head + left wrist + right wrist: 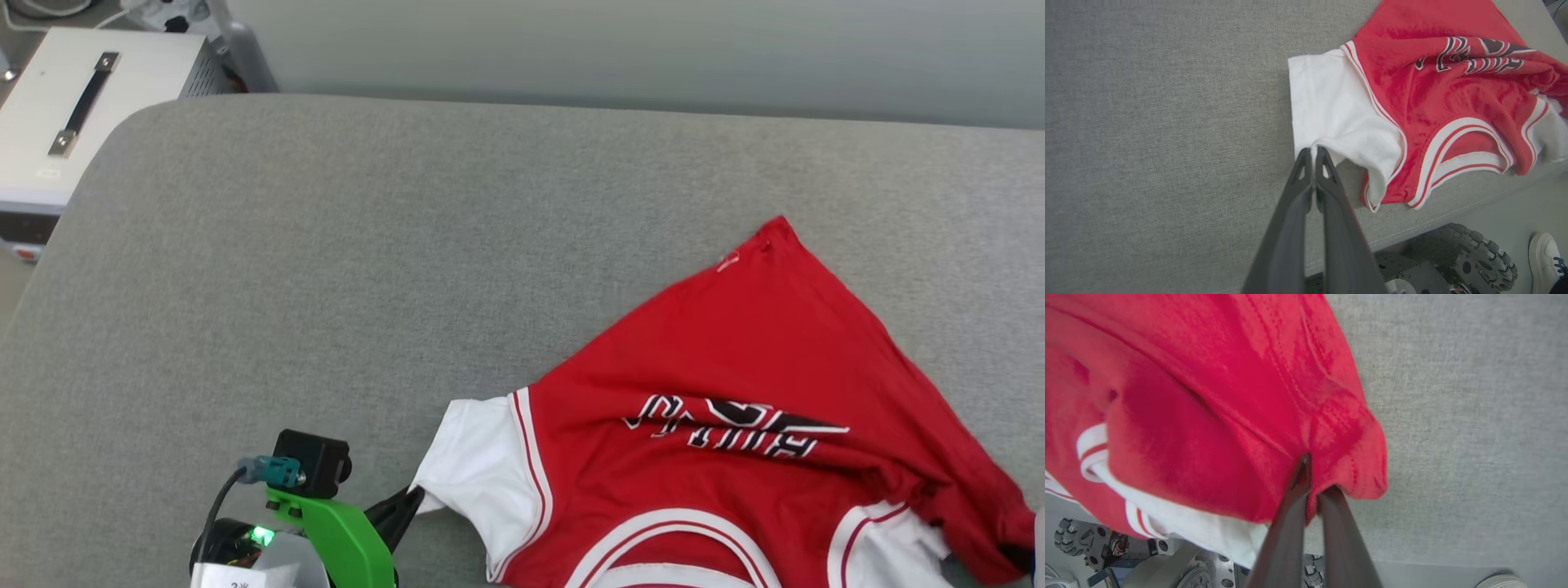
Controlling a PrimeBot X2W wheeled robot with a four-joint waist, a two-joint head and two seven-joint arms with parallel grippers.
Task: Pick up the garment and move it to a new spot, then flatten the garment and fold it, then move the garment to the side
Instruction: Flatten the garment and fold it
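Note:
The garment (735,392), a red jersey with white sleeves and black-white lettering, lies rumpled on the grey cushioned surface (367,261) at the right and front. My left gripper (408,502) is shut on the corner of its white sleeve (482,474), at the lower left of the shirt. In the left wrist view the left gripper (1314,153) pinches the sleeve edge of the garment (1437,94). My right gripper (1314,473) is shut on a bunched red fold of the garment (1229,416), one fingertip buried in the cloth.
A white metal box with a black handle (73,106) stands off the surface at the far left. The grey wall runs behind. The robot's wheeled base (1470,253) and a person's white shoe (1545,253) are below the front edge.

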